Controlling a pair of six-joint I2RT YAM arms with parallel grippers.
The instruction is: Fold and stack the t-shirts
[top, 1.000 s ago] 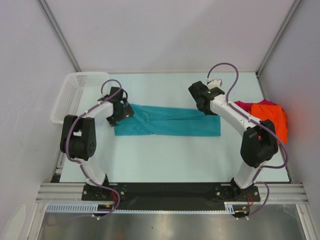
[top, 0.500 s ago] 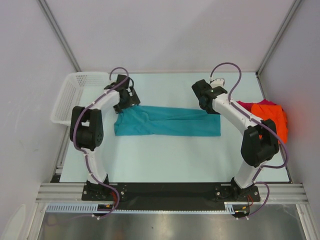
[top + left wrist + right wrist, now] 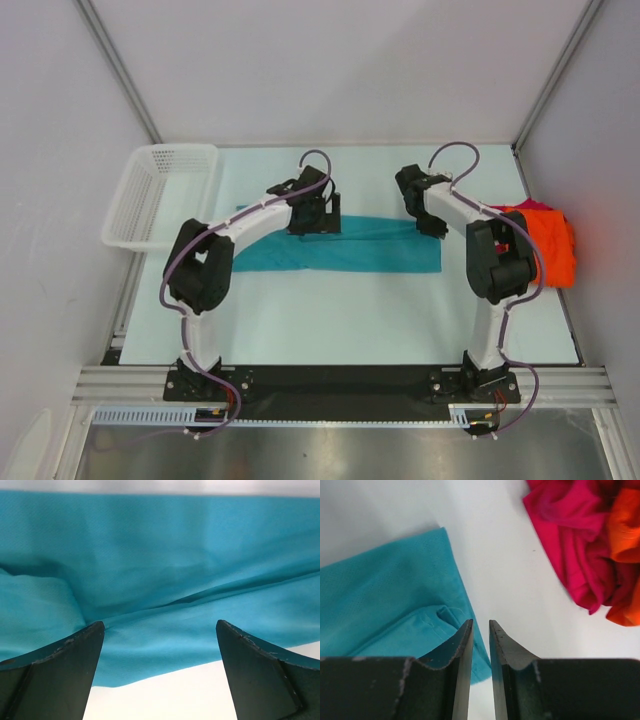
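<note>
**Three shirts, one laid out**

From above, the teal t-shirt (image 3: 380, 255) lay banded across the counter (image 3: 330, 320) for folding; the orange t-shirt (image 3: 550, 245) waited, heaped at right. Left wrist: left jaws wide apart, empty, over its crease. Right wrist: right jaws nearly together, clamping nothing, above its right corner, near the magenta t-shirt (image 3: 570, 545).
</note>
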